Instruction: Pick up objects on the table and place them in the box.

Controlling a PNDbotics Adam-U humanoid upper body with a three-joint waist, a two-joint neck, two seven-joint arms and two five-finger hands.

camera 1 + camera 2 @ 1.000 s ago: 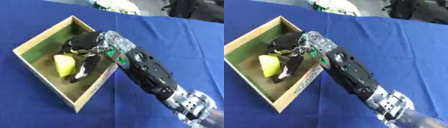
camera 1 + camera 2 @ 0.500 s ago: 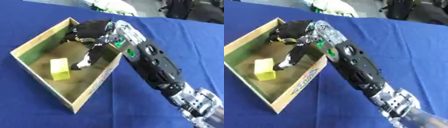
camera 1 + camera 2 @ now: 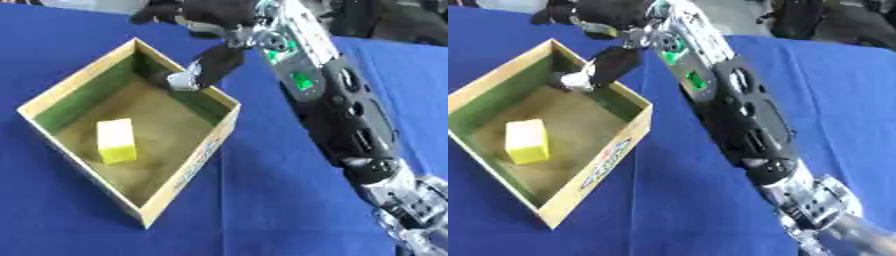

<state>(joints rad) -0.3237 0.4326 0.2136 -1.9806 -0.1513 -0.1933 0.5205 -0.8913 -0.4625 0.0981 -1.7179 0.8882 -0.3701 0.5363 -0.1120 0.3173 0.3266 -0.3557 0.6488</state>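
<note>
Now yellow block (image 3: 115, 140) lies below right hand (image 3: 207, 20).

Right hand (image 3: 197, 12) partly cut by top edge, fingers blurred. Box (image 3: 633, 135) left corner runs off frame in right eye view. Forearm cut off btm right.

Black arm (image 3: 346, 115), green lights, silver joints, black hand (image 3: 206, 15)

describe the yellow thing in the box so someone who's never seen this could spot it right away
On the blue tablecloth sits an open cardboard box with green inner walls, its corners pointing like a diamond. On its brown floor, toward the left corner, lies a small yellow rectangular block. It is the only loose thing in the box and the only yellow item there.
</note>
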